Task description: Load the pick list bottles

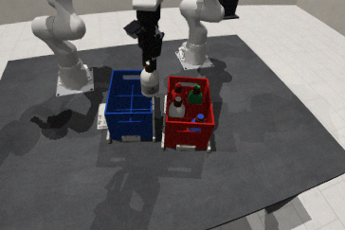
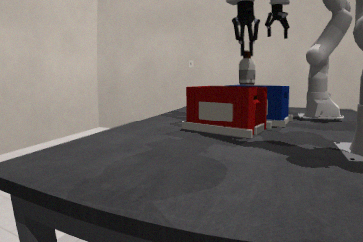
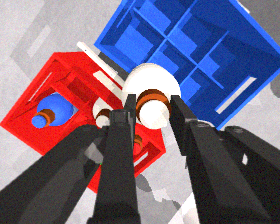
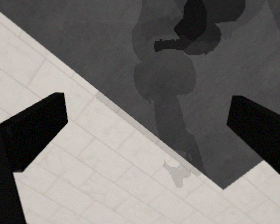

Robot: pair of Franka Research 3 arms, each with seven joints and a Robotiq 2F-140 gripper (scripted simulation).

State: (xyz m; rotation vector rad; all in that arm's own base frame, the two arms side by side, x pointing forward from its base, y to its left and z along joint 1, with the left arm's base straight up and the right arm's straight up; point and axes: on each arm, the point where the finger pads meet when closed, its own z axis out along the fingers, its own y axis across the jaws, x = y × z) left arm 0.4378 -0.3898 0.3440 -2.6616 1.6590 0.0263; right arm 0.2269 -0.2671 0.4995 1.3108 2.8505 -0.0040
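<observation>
My left gripper is shut on the neck of a white bottle, upright above crate height, over the blue crate's side nearest the red crate. The blue crate shows no bottle inside. The red crate holds a red bottle, a green bottle, a white-labelled bottle and a blue bottle. The pick list lies beside the blue crate, unreadable here. My right gripper is open and empty, high up.
The crates stand side by side with a narrow gap, light rails around their bases. The arm bases are behind them. The right wrist view shows only the dark table's edge and the pale floor.
</observation>
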